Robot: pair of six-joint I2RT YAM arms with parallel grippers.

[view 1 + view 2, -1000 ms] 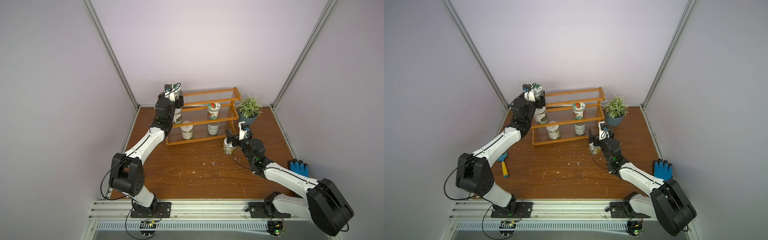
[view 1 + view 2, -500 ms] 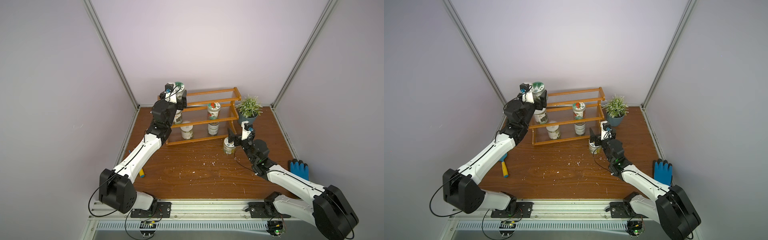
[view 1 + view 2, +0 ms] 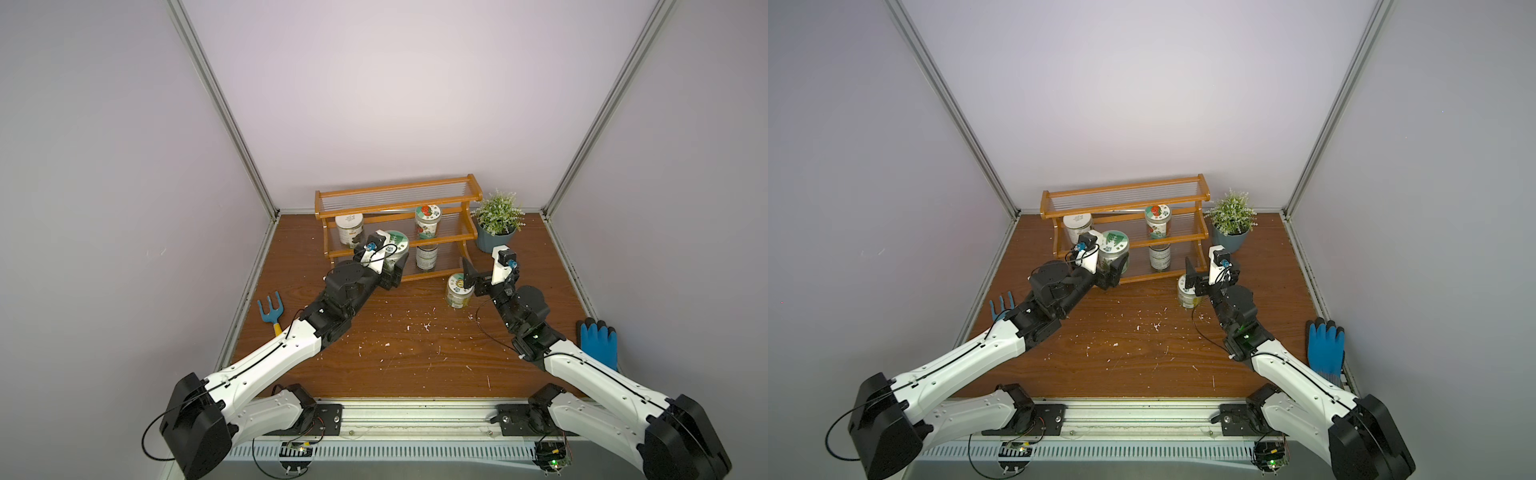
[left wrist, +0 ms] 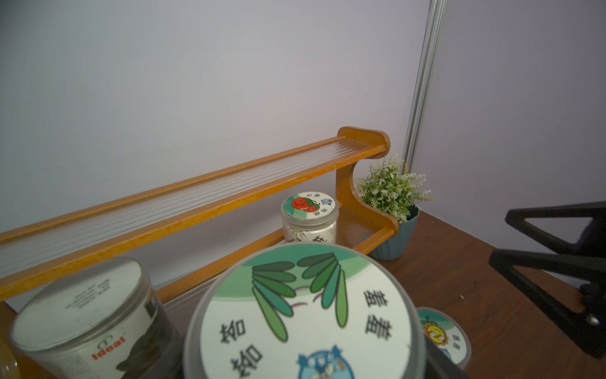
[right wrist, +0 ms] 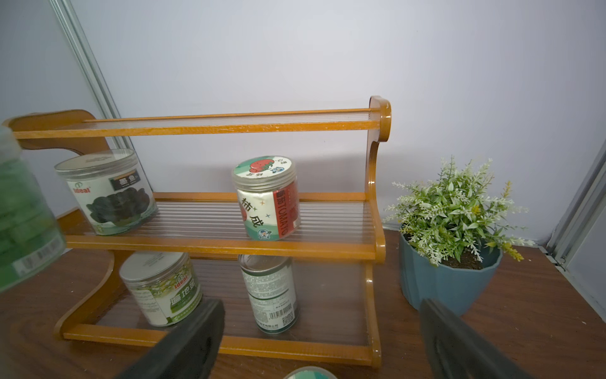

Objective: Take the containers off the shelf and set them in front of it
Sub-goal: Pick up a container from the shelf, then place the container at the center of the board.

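My left gripper (image 3: 390,268) is shut on the green-tree jar (image 3: 394,246) (image 4: 301,315), held upright in the air in front of the shelf's (image 3: 399,203) left half. My right gripper (image 3: 484,280) (image 5: 321,311) stands open well above the yellow-flower jar (image 3: 457,291), which stands on the floor in front of the shelf's right end. On the middle tier are a plain jar (image 3: 349,228) and the red-fruit jar (image 3: 428,220). The bottom tier holds a can (image 5: 269,292) and a green-and-white jar (image 5: 162,288), which the held jar hides in both top views.
A blue-grey plant pot (image 3: 496,239) stands right of the shelf, close to my right gripper. A blue garden fork (image 3: 270,311) lies by the left wall and a blue glove (image 3: 598,340) by the right wall. White crumbs dot the wooden floor.
My left arm has brought the green-tree jar out and slightly down from the top tier's left end to in front of the shelf. The right gripper has barely moved.
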